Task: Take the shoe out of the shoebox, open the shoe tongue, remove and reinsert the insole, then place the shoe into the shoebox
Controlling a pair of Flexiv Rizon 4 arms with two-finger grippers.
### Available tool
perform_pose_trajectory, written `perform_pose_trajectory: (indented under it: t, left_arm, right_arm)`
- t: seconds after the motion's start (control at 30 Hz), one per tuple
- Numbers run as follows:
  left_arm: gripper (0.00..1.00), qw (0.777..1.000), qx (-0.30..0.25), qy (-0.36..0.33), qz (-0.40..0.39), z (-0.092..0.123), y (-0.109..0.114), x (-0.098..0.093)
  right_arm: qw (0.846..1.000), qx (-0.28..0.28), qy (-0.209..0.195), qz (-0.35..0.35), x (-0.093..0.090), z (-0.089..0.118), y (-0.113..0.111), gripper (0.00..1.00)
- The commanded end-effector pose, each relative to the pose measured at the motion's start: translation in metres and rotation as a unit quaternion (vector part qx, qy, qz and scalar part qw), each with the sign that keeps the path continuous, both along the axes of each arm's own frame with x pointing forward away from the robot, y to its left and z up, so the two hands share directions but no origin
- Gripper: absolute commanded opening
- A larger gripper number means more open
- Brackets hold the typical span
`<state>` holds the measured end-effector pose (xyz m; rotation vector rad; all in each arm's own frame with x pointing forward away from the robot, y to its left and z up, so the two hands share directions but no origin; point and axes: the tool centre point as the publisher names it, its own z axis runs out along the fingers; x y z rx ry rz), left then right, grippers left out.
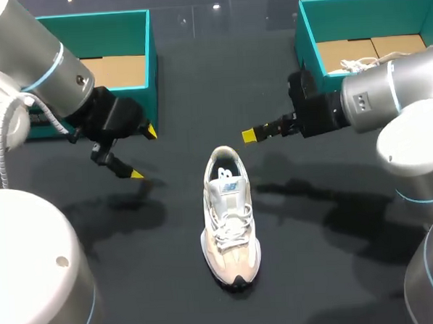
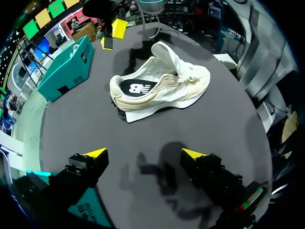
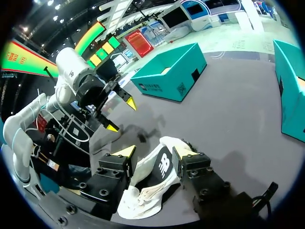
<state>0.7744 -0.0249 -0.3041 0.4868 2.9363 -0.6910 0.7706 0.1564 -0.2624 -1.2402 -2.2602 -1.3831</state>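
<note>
Shoe [image 1: 230,219] sits unboxed on the tabletop [image 1: 338,272], toe at six o'clock. Left pincer [image 1: 143,153] gapes wide at ten; right pincer [image 3: 151,152] hovers right of the heel [image 1: 223,153], part open. I'd open the tongue [image 1: 231,199] next.

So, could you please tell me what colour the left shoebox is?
The shoebox is teal; head view shows it best.

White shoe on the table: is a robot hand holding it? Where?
Nothing is held. The white and beige lace-up sneaker stands free on the black table; left gripper and right gripper are open, off it.
</note>
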Motion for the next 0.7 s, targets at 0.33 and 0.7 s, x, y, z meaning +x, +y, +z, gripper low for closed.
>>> perform_pose_trajectory:
  t: [0.33, 0.7]
  left_arm:
    - [1.0, 0.999, 0.028, 0.0, -0.028, 0.034, 0.046, 0.0]
    - [1.0, 0.997, 0.047, -0.007, -0.063, 0.051, 0.068, 0.012]
  right_arm:
    - [0.987, -0.135, 0.091, -0.017, -0.001, 0.024, -0.013, 0.46]
    - [0.964, -0.209, 0.159, -0.037, -0.006, 0.039, 0.008, 0.44]
